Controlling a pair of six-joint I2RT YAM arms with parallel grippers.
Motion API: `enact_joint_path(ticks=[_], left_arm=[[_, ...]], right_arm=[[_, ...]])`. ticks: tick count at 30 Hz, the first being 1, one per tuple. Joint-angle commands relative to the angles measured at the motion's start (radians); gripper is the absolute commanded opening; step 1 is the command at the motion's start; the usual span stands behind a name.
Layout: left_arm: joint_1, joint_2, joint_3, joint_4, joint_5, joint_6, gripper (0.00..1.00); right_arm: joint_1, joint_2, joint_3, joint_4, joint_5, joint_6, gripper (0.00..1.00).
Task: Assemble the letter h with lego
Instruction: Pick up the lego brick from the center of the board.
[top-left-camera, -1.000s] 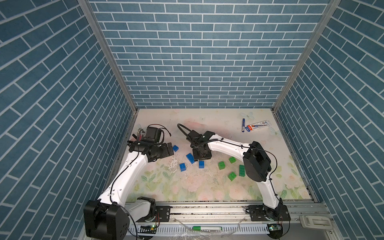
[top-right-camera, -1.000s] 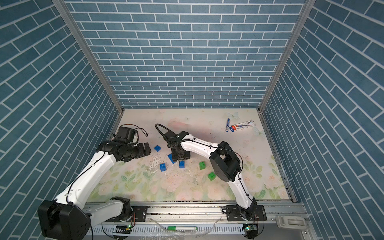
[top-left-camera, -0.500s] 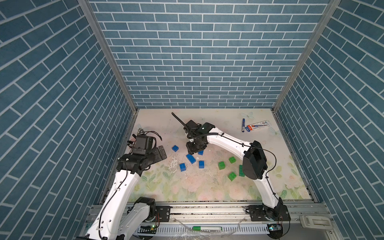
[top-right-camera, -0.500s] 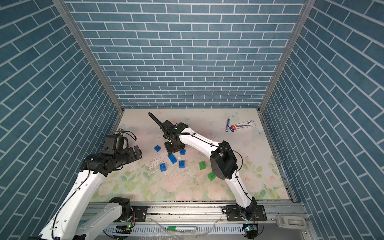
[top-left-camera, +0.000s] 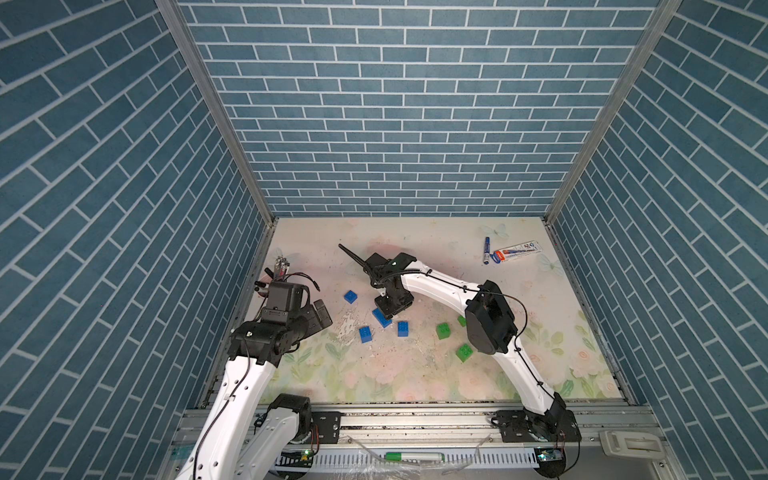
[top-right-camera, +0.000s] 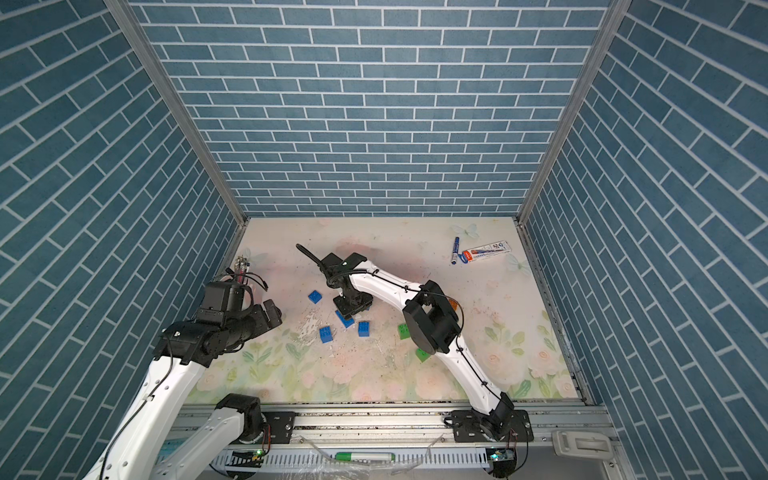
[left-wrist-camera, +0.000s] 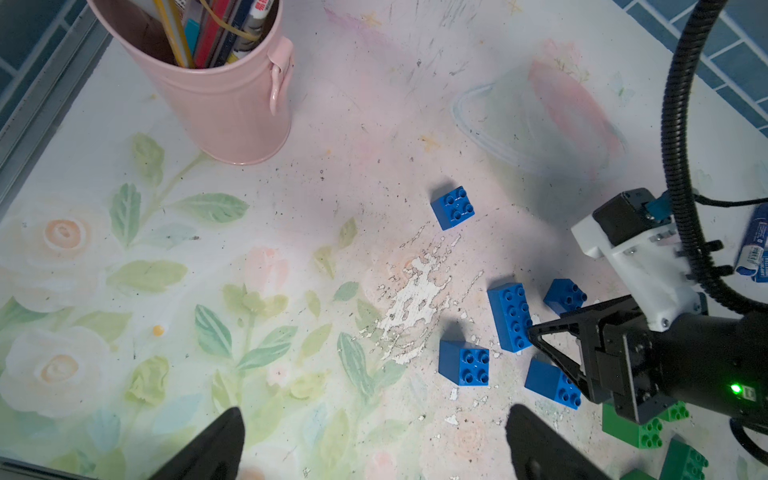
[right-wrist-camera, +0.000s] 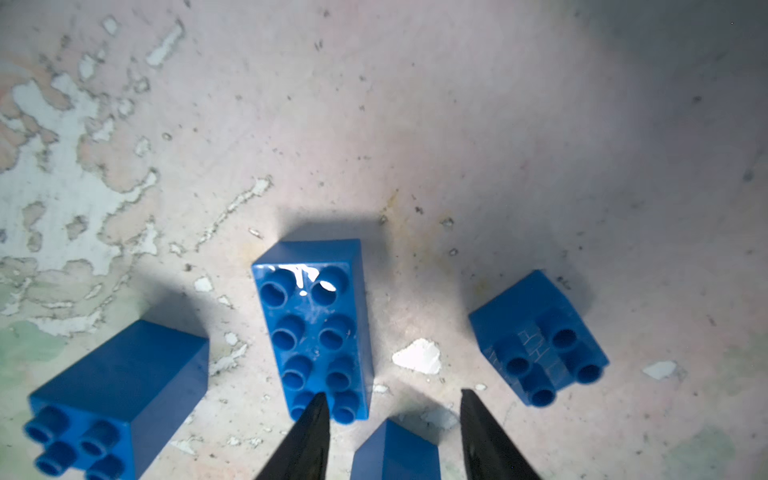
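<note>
Several blue lego bricks lie near the table's middle: a long one (top-left-camera: 381, 318) (right-wrist-camera: 311, 332) and square ones (top-left-camera: 350, 296) (top-left-camera: 365, 333) (top-left-camera: 402, 328). Green lego bricks (top-left-camera: 443, 330) (top-left-camera: 464, 352) sit to their right. My right gripper (top-left-camera: 390, 309) (right-wrist-camera: 392, 392) points down over the blue group, open. Its jaws stand partly apart, with one fingertip (right-wrist-camera: 316, 411) at the long brick's near end. A square blue brick (right-wrist-camera: 395, 453) shows between the fingers with a gap on each side. My left gripper (top-left-camera: 320, 318) (left-wrist-camera: 374, 409) is wide open and empty, left of the bricks.
A pink pen cup (left-wrist-camera: 232, 104) stands by the left wall. A blue marker pen (top-left-camera: 486, 250) and a flat box (top-left-camera: 517, 251) lie at the back right. A patch of peeled surface (left-wrist-camera: 415, 291) lies left of the blue bricks. Brick-pattern walls close three sides.
My left arm has drawn back toward the left front, gripper still open. My right wrist has turned and shifted slightly left over the blue bricks, jaws narrowing a little. No brick has moved.
</note>
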Motion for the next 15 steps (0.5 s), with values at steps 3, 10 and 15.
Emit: enact_joint_path(ticks=[3, 10, 15], left_arm=[[0.007, -0.010, -0.008, -0.016, -0.011, -0.009, 0.99], [0.007, 0.000, 0.006, -0.021, -0.017, 0.006, 0.99], [0.007, 0.002, 0.014, -0.025, -0.024, 0.014, 0.99]], right_arm=[[0.023, 0.024, 0.046, -0.027, 0.028, -0.028, 0.52], [0.026, 0.029, 0.051, -0.002, 0.017, -0.024, 0.52], [0.026, 0.066, 0.068, -0.024, 0.029, -0.023, 0.49]])
